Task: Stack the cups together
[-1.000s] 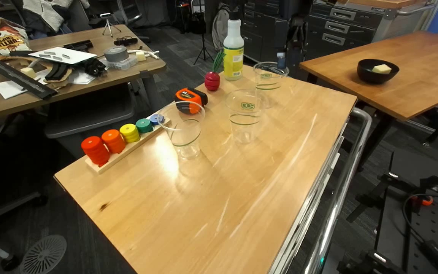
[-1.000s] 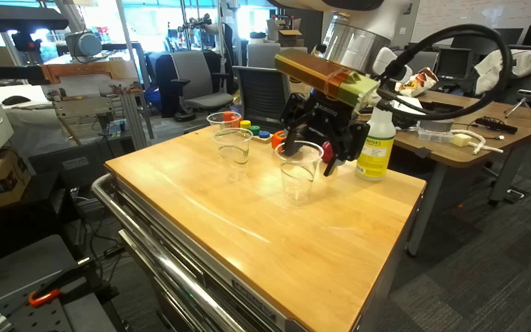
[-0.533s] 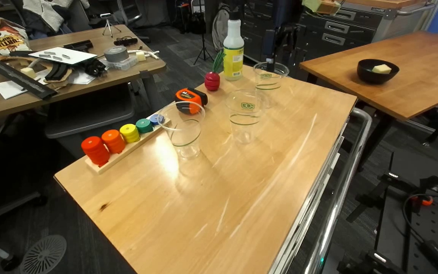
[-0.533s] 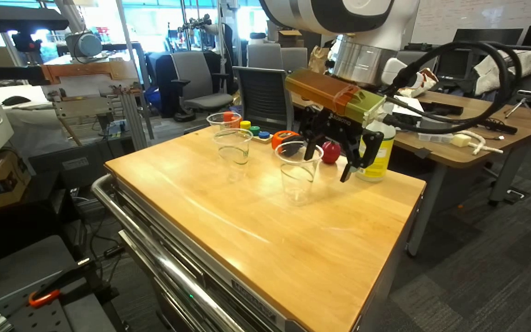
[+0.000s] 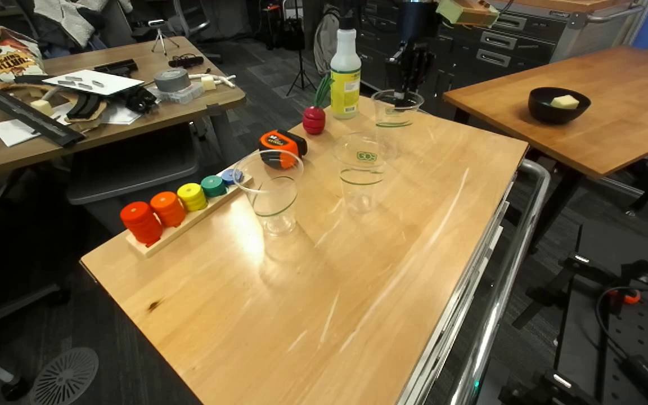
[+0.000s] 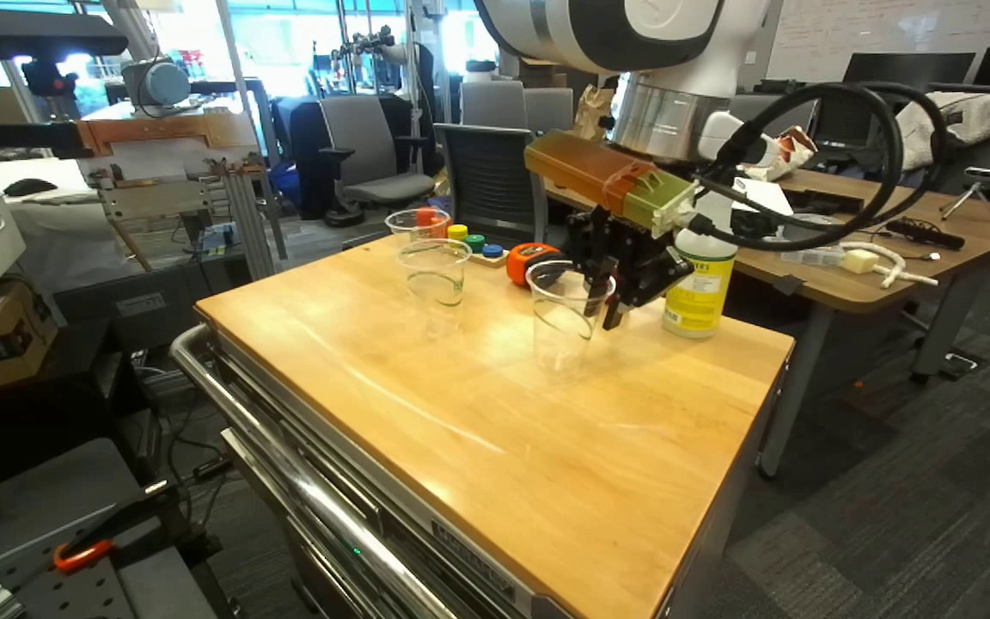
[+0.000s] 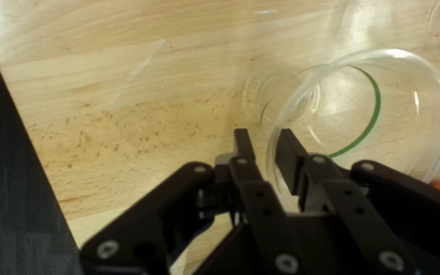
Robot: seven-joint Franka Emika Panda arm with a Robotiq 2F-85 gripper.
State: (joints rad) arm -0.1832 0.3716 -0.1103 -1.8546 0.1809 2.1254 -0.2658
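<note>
Three clear cups stand upright and apart on the wooden tabletop. In an exterior view I see the near cup (image 5: pixel 274 197), the middle cup (image 5: pixel 362 175) and the far cup (image 5: pixel 396 117). My gripper (image 6: pixel 603 315) is at the far cup, beside the bottle. In the wrist view the fingers of the gripper (image 7: pixel 264 139) straddle the rim of that cup (image 7: pixel 375 110), one outside and one inside. A narrow gap shows between them with the thin wall running through it, so they stand partly open. Whether either finger touches the plastic, I cannot tell.
A yellow-green bottle (image 6: pixel 698 297) stands close by the gripper. Along the table's far side are a red toy (image 5: pixel 314 120), an orange tape measure (image 5: pixel 282 149) and a rack of coloured blocks (image 5: pixel 192 197). The table's edge (image 7: pixel 29 141) shows in the wrist view.
The fingers have come much closer together around the far cup's rim. That cup has shifted slightly on the table toward the bottle. The two remaining cups have not moved.
</note>
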